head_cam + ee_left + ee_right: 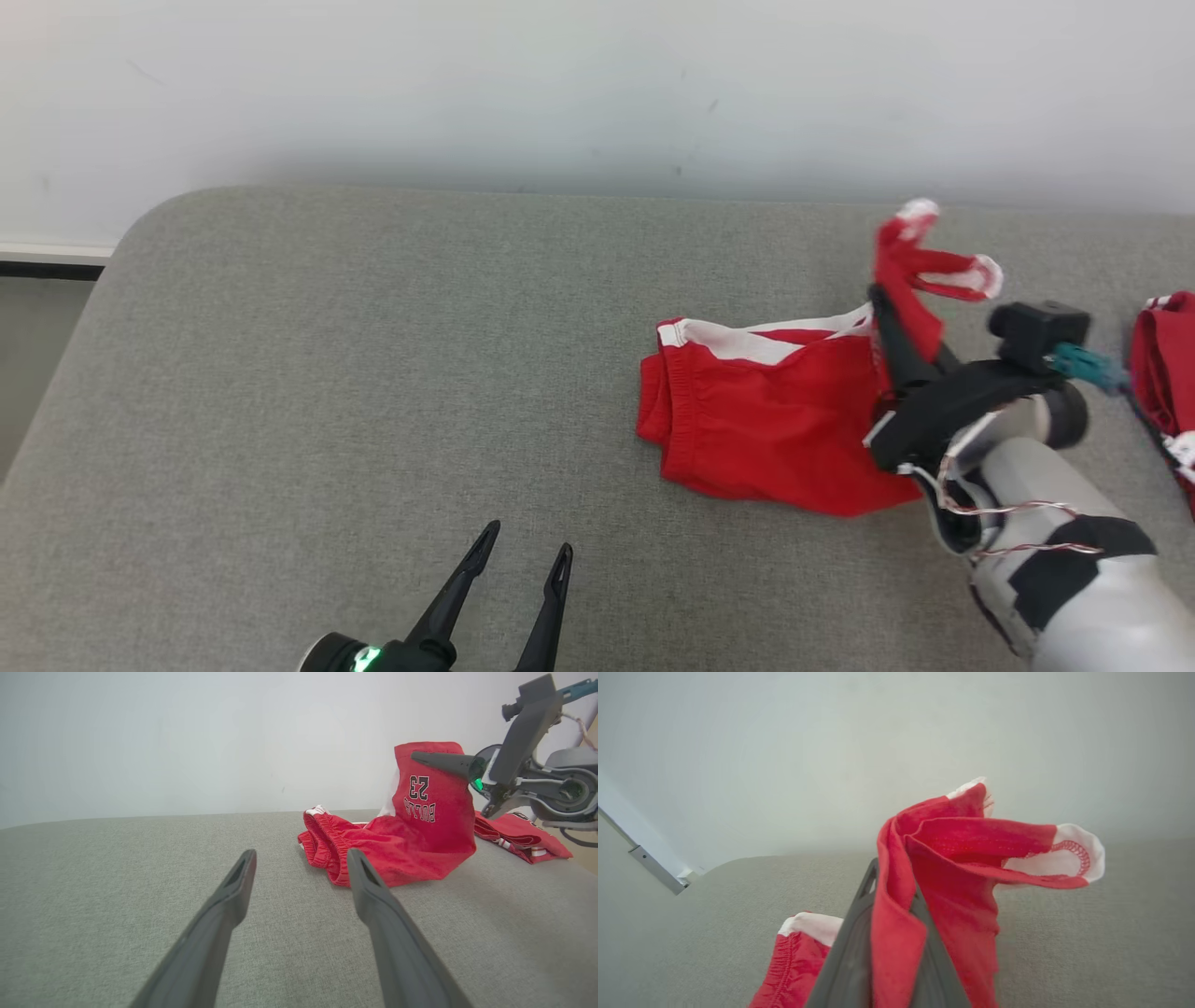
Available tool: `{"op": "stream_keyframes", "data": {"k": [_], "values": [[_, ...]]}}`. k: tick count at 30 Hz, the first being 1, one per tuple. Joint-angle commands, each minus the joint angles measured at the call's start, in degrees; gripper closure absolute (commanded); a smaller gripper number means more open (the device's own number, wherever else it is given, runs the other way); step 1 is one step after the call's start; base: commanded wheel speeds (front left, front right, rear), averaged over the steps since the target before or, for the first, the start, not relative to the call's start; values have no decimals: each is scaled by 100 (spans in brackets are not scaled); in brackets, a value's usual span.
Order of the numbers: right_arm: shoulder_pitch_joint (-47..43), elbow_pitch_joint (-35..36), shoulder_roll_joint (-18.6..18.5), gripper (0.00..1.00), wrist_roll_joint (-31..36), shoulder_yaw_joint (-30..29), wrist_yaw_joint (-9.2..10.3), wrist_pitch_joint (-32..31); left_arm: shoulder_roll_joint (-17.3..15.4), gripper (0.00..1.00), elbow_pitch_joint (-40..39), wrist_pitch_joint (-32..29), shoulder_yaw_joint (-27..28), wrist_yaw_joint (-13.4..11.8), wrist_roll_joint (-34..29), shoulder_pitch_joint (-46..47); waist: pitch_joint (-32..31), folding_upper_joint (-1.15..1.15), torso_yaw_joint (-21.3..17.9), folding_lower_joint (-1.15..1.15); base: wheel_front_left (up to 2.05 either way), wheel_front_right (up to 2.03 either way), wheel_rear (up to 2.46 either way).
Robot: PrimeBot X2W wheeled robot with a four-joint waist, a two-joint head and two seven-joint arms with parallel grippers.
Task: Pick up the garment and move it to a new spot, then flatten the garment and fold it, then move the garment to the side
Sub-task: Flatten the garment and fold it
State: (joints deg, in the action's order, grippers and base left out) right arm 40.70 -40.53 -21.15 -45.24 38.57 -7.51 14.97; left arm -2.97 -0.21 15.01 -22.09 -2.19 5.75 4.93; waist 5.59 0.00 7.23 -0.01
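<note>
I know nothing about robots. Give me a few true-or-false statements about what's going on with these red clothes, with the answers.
1. The right gripper is clamped on part of the red shorts, holding it up. True.
2. The left gripper grips cloth as well. False: its fingers stand open and empty above the grey surface.
3. The shorts hang wholly in the air. False: most of them lies on the surface.
4. A second red garment lies at the far right. True.

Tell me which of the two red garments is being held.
The middle red shorts, one edge pinched and lifted by the right hand; the other red garment lies untouched at the far right.
</note>
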Motion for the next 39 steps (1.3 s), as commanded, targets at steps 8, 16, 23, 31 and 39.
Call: {"op": "stream_keyframes", "data": {"k": [8, 16, 23, 31, 39], "values": [[279, -11, 485, 100, 89, 565, 5, -108, -2, 0, -32, 22, 18, -31, 76, -59, 52, 0, 100, 1, 0, 0, 0], [380, -607, 970, 100, 296, 1271, 4, -370, 1, 0, -12, 22, -17, -41, 122, 22, 95, 0, 243, 1, 0, 0, 0], [241, -742, 1027, 95, 205, 1733, 4, -536, 3, 0, -58, 22, -6, -109, 196, -40, 67, 0, 259, 1, 0, 0, 0], [86, -557, 1081, 0, -29, 1976, 5, -368, 2, 0, -93, 22, 15, -161, 215, -78, 41, 0, 120, 1, 0, 0, 0], [6, -111, 808, 0, 25, 1732, 5, 5, 2, 0, -50, 22, 127, -199, 209, -192, -168, 0, -135, 1, 0, 0, 0]]}}
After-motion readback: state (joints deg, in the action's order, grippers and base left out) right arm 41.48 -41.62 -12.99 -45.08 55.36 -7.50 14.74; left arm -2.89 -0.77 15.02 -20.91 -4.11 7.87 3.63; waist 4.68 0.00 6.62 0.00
